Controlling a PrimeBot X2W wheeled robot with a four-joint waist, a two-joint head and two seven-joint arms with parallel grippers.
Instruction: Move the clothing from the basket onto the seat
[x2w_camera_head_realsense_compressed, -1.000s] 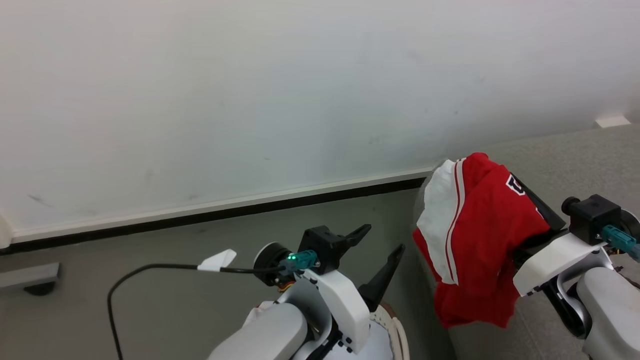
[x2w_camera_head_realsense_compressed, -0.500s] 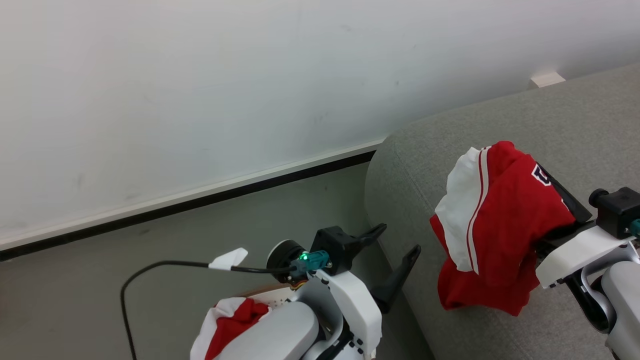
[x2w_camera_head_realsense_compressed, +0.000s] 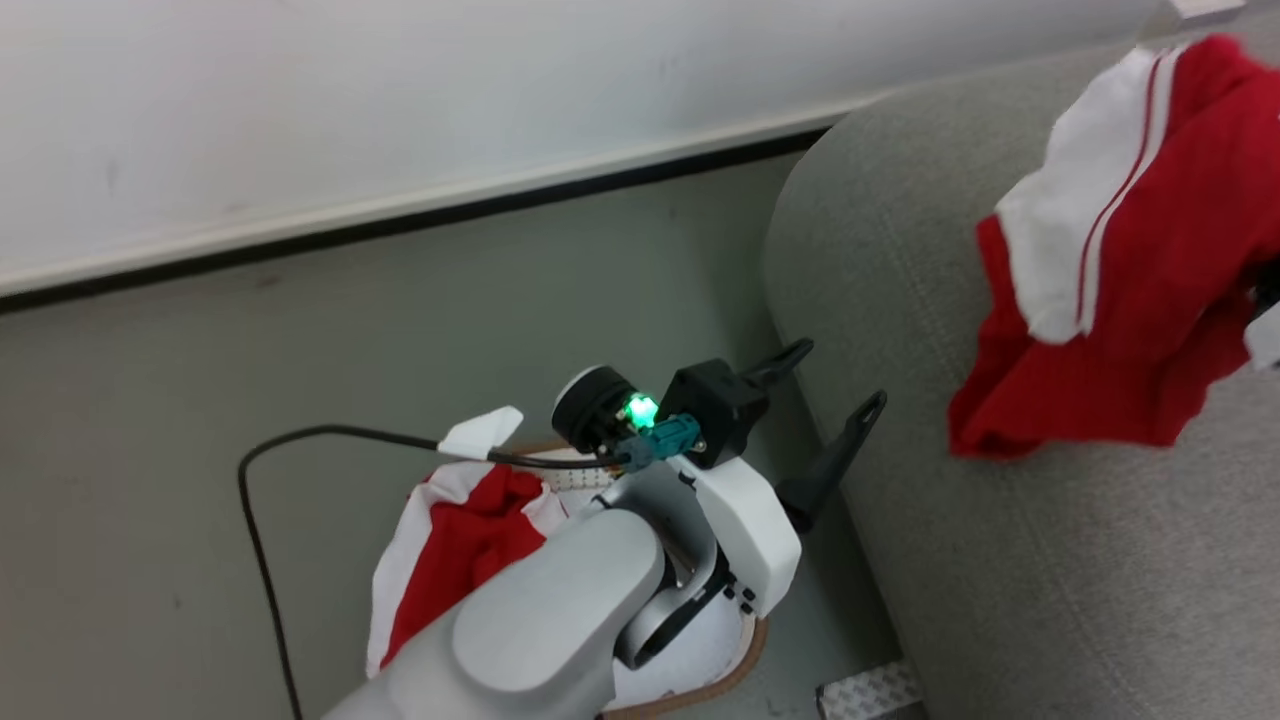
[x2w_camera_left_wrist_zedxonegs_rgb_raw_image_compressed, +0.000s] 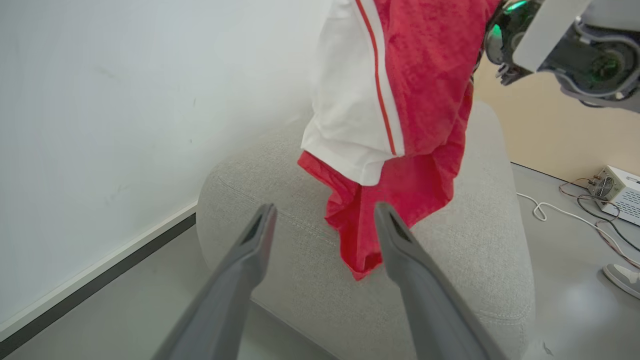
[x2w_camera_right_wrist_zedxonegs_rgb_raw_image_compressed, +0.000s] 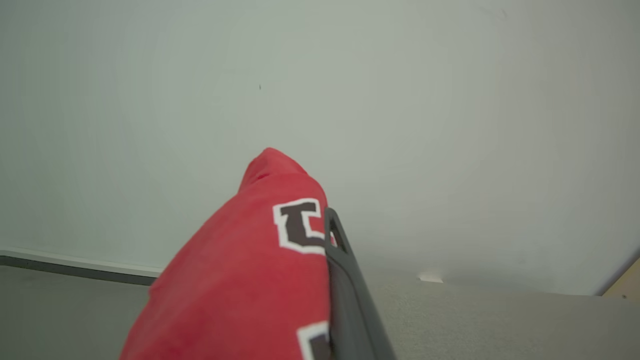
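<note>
A red and white garment (x2w_camera_head_realsense_compressed: 1130, 260) hangs over the light-grey sofa (x2w_camera_head_realsense_compressed: 1000, 560) at the right of the head view, its lower hem close to the cushion. In the right wrist view my right gripper (x2w_camera_right_wrist_zedxonegs_rgb_raw_image_compressed: 320, 222) is shut on this garment (x2w_camera_right_wrist_zedxonegs_rgb_raw_image_compressed: 250, 280); one dark finger (x2w_camera_right_wrist_zedxonegs_rgb_raw_image_compressed: 342, 280) shows beside black-and-white lettering, the other is under the cloth. My left gripper (x2w_camera_head_realsense_compressed: 845, 375) stands open and empty by the sofa's rounded edge. Its wrist view has its gripper (x2w_camera_left_wrist_zedxonegs_rgb_raw_image_compressed: 325, 210) pointing at the hanging garment (x2w_camera_left_wrist_zedxonegs_rgb_raw_image_compressed: 400, 100). Below my left forearm sits the basket (x2w_camera_head_realsense_compressed: 715, 680), holding more red and white fabric (x2w_camera_head_realsense_compressed: 465, 530).
A black cable (x2w_camera_head_realsense_compressed: 250, 500) loops over the grey floor left of the basket. The white wall and dark baseboard (x2w_camera_head_realsense_compressed: 400, 215) run behind. A white box with wires (x2w_camera_left_wrist_zedxonegs_rgb_raw_image_compressed: 620, 192) and a shoe (x2w_camera_left_wrist_zedxonegs_rgb_raw_image_compressed: 622, 277) lie on the floor beyond the sofa (x2w_camera_left_wrist_zedxonegs_rgb_raw_image_compressed: 475, 260).
The head camera has tilted down and shifted, bringing the basket and the fabric in it into view. The held garment now sits further over the sofa. My left gripper stays open.
</note>
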